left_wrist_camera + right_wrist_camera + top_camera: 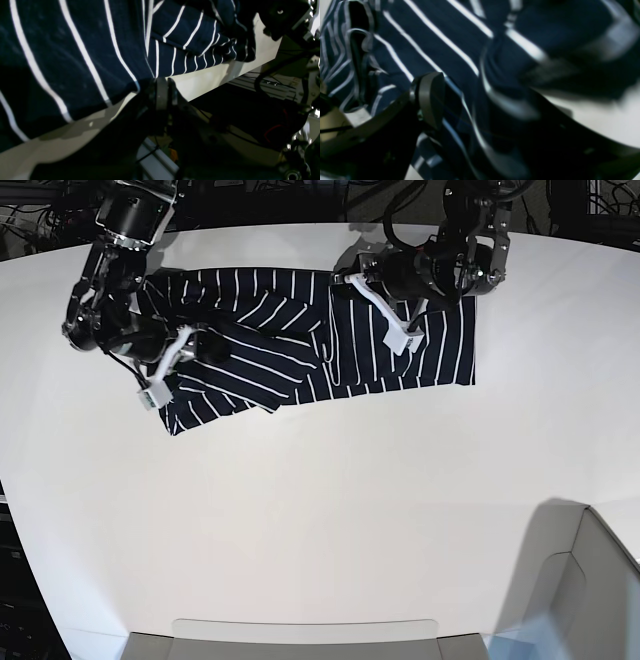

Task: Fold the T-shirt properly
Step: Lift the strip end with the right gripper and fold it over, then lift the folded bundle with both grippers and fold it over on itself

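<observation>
- No brand, label or writing can be read on anything in view.
- Count: one T-shirt (300,340), two arms, two grippers, one table (320,510).
- The T-shirt lies on the far part of the white table, its long axis running left to right in the base view, near the far edge.
- Its left part in that view is bunched and folded over itself, with stripes slanting; its right part lies flatter, with stripes running roughly front to back.
- At the left of the base view, the right gripper (480,100) sits over the bunched end of the T-shirt. Its jaws stand wide apart, with striped cloth lying between and under them; the blurred wrist view does not show whether the cloth is held.
- At the right of the base view, the left gripper (166,93) is low at the flatter end. Its jaws are pressed together right at the T-shirt's hem, by the table's edge; whether cloth is pinched between them cannot be told.
</observation>
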Controlling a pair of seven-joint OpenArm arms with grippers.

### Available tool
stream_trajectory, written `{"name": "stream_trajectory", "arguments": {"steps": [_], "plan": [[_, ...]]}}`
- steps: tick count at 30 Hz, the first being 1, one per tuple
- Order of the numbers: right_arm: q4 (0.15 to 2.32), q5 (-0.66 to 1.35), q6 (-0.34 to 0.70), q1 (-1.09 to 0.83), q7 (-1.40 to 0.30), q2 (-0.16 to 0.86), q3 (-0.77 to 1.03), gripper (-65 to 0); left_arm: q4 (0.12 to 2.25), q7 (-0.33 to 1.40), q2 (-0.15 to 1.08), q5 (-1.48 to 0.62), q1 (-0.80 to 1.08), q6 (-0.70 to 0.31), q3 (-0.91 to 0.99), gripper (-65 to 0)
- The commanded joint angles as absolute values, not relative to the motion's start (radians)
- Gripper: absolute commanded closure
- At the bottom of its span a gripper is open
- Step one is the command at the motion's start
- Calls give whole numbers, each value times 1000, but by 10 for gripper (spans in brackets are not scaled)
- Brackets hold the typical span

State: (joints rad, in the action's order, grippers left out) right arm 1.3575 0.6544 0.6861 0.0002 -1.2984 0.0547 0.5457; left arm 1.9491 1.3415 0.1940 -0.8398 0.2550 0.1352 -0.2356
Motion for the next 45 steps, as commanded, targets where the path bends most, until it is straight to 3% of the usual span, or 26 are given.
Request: {"name": "stream_trajectory", "arguments": {"steps": [1,4,9,17,23,29,34,40,45], "plan": [[1336,538,698,-13,-1396,51,521,-353,1969,1348,194,-872,251,153,-236,0],[1333,539,698,-7,-1396,50,470,-278,1971,1348,193,-874,251,153,-236,0],[1328,538,698,12,-1389,45,452,-5,2020,1348,191,-874,262,153,-234,0],[1336,538,698,101,-1305,111,507,0,2035,1348,188,-875,269,153,-232,0],[1369,536,286,142,-1178,205,446,0,2035,1348,189,-875,282,153,-199,0],[1601,467,-160,127,-1089,278,74,0,2035,1356,193,-875,335,145,-81,0],[1716,363,-349,151,-1102,277,-219,0,2035,1357,196,-875,366,145,-10,0],[1696,157,-444,228,-1204,211,-524,0,2035,1359,197,-875,387,145,50,0],[1698,27,-433,239,-1202,137,-605,0,2035,1360,197,-875,387,145,136,0]]}}
